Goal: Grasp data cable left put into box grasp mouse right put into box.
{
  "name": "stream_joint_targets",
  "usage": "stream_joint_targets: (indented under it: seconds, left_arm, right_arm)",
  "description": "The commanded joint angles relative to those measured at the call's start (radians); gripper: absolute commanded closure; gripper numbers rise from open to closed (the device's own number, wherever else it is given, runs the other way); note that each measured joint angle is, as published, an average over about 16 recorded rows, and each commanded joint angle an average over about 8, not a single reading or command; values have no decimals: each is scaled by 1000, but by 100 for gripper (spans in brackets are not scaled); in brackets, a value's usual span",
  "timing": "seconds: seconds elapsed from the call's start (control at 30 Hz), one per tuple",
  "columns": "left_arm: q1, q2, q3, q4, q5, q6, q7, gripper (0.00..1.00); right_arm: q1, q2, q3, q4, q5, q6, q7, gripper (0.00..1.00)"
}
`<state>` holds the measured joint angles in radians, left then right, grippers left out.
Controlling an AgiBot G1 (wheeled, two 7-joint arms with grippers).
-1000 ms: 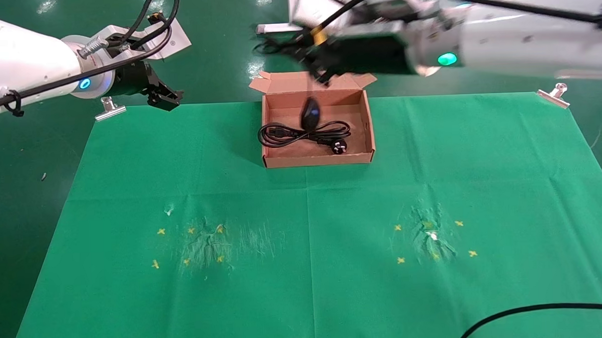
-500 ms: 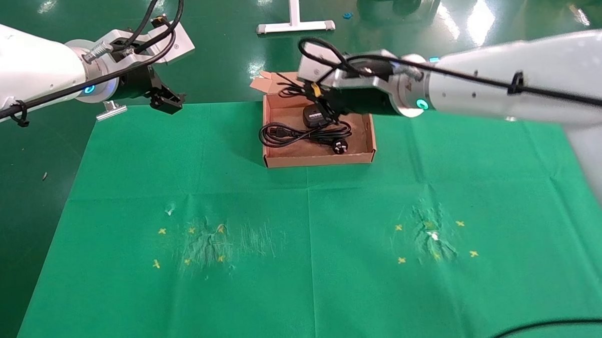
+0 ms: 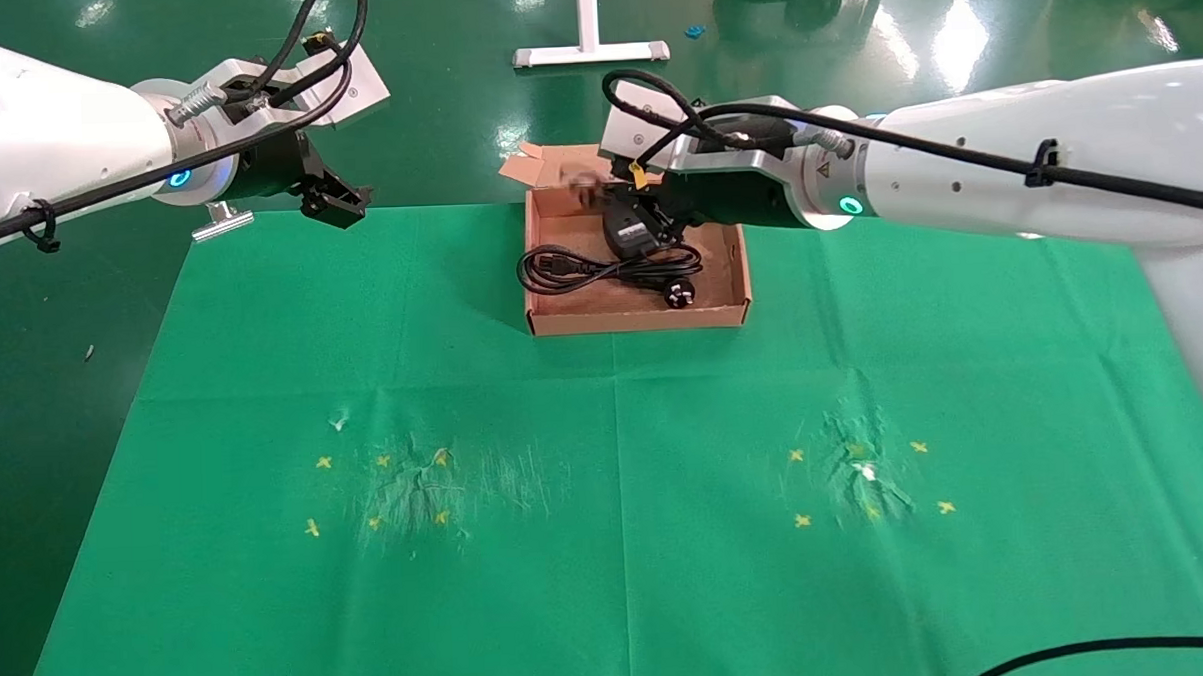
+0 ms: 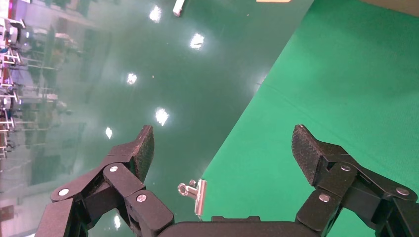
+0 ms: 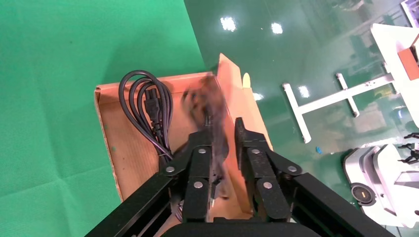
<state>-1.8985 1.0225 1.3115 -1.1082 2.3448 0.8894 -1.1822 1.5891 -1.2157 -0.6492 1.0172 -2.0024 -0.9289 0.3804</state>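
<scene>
The brown cardboard box (image 3: pixel 631 321) stands at the far middle of the green cloth; its floor (image 5: pixel 129 148) shows in the right wrist view. The coiled data cable (image 3: pixel 609 266) (image 5: pixel 148 98) lies inside it, its plug (image 3: pixel 677 293) toward the front right. My right gripper (image 3: pixel 649 219) (image 5: pixel 223 131) hangs low over the box's back half, fingers a little apart. The black mouse's cord is a moving blur between them, against one finger, with cardboard showing beside the other. My left gripper (image 3: pixel 342 201) (image 4: pixel 222 140) hovers open and empty over the cloth's far left corner.
A metal clip (image 3: pixel 219 219) (image 4: pixel 195 193) pins the cloth's far left corner. A white stand base (image 3: pixel 589 50) sits on the floor behind the box. A black cable (image 3: pixel 1072 624) crosses the near right corner. Yellow crosses (image 3: pixel 322 463) mark the cloth nearer me.
The right arm swung down from above the box's back until its gripper is lower over the box, carrying the dangling mouse down. The mouse's cord now blurs between parted fingers. The left arm barely moved.
</scene>
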Motion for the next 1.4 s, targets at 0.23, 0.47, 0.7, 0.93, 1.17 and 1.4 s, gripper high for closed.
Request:
stream_joint_targets:
  seconds: [0.23, 0.47, 0.7, 0.93, 1.17, 1.4]
  left_arm:
    - [0, 1, -1, 2, -2, -1, 0, 0]
    - [0, 1, -1, 2, -2, -1, 0, 0]
    - [0, 1, -1, 2, -2, -1, 0, 0]
    - [0, 1, -1, 2, -2, -1, 0, 0]
    - [0, 1, -1, 2, -2, -1, 0, 0]
    - [35, -17, -44, -5, -70, 25, 42, 0]
  right_arm:
    - [-1, 8, 5, 6, 18, -12, -4, 0]
    - [-47, 61, 37, 29, 130, -61, -20, 0]
    - [-107, 131, 80, 60, 278, -126, -43, 0]
    - [-168, 202, 123, 91, 425, -192, -65, 0]
    - [-229, 272, 167, 122, 574, -258, -88, 0]
    - [-289, 343, 209, 152, 722, -323, -110, 0]
